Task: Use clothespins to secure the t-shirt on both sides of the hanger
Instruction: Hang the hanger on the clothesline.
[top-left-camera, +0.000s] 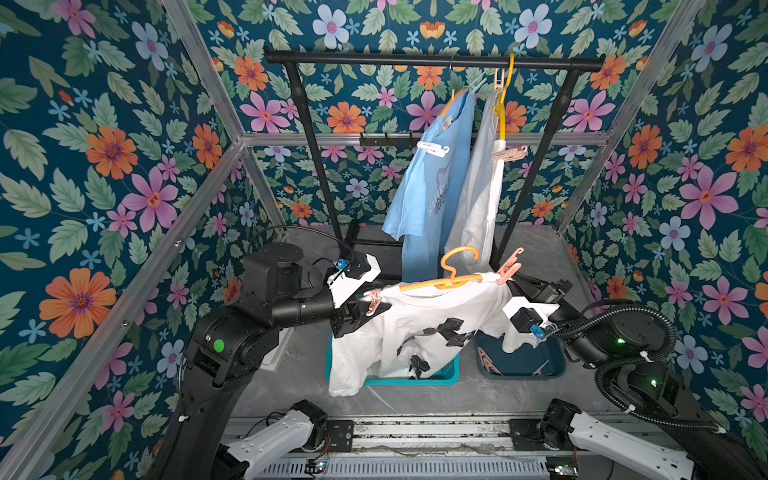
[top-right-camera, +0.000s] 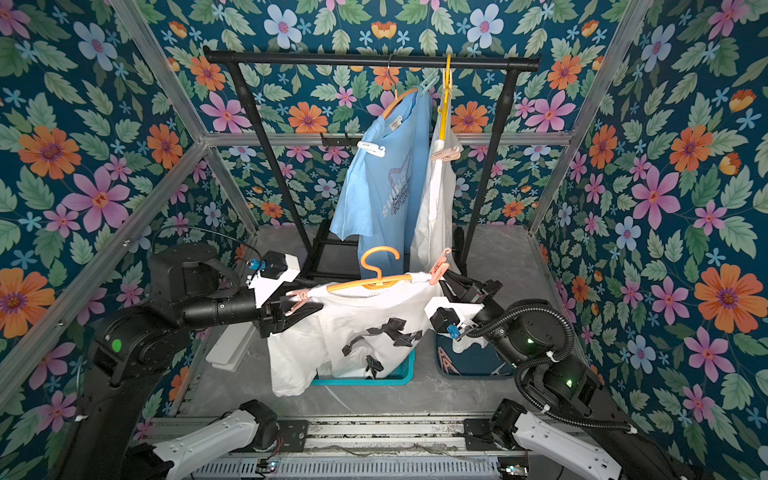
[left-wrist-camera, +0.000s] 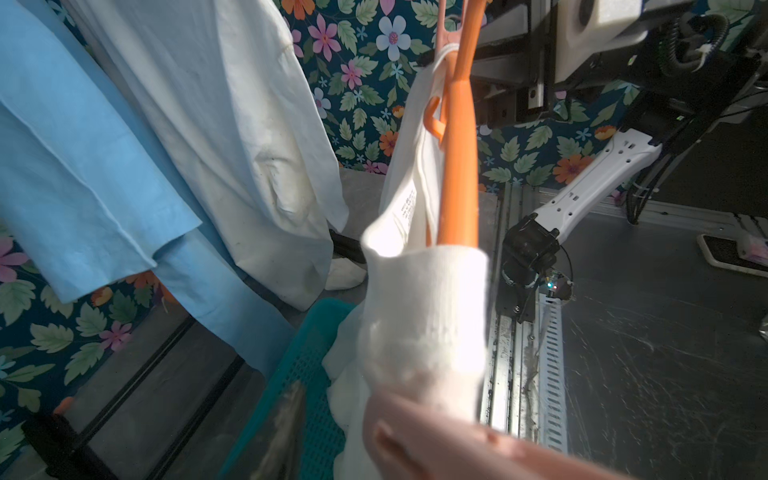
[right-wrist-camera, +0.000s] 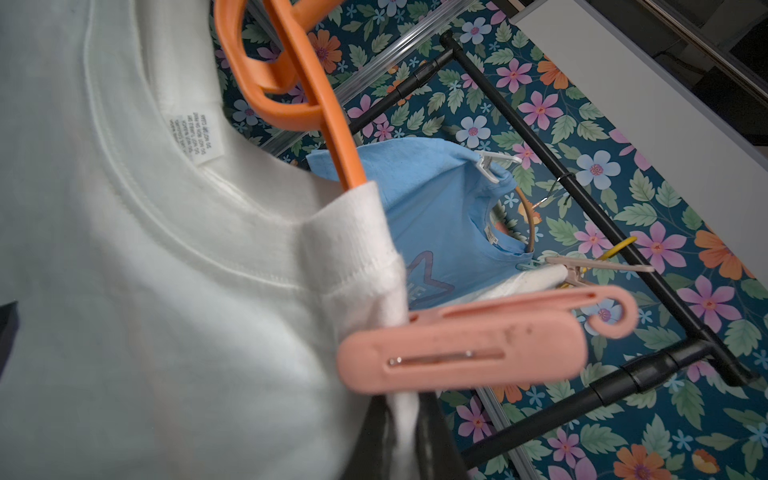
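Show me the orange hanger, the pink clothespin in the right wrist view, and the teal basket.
orange hanger (left-wrist-camera: 457, 166): left wrist view, on its arm.
pink clothespin (right-wrist-camera: 461, 353): right wrist view, on its side.
teal basket (top-left-camera: 438, 374): a top view, on its front wall.

the t-shirt (top-left-camera: 432, 307) is white with black patches, and its hanger (top-left-camera: 451, 279) is orange. the left-end clothespin (top-left-camera: 374, 302) and the right-end clothespin (top-left-camera: 508, 271) are both pale pink. the light blue t-shirt (top-left-camera: 432, 191) bears a faint purplish print. the yellow hanger (top-left-camera: 503, 104) carries a plain white garment (top-left-camera: 478, 208). the basket (top-left-camera: 451, 374) is teal and the rack (top-left-camera: 374, 59) black. the wallpaper (top-left-camera: 104, 166) is dark teal with orange, pink and pale blue flowers and green leaves.
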